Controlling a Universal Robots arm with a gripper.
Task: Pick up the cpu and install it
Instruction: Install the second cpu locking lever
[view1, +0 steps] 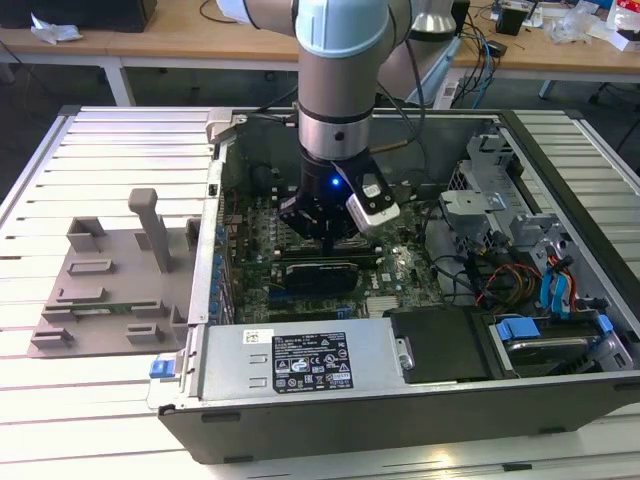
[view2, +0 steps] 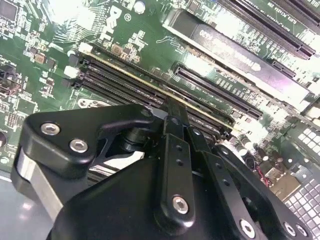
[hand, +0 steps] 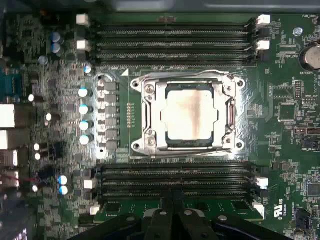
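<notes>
In the exterior view the power supply (view1: 300, 362) fills the near edge of the open computer case (view1: 560, 390), which lies on the slatted bench (view1: 100, 150). Beyond it the tool (view1: 326, 243) hangs low over the motherboard (view1: 390, 270). Its fingers (view2: 176, 150) look closed together, seemingly holding nothing. The cpu (hand: 190, 114) lies in the socket frame (hand: 150, 115), between memory slots (hand: 172, 34).

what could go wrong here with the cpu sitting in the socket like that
1. The cpu lies inside the socket frame, and I cannot tell if it is fully seated; pressing on it while it is slightly skewed might bend contacts.
2. The gripper hangs low over the memory slots beside the socket, so a sideways move may clip them or the capacitors nearby.
</notes>
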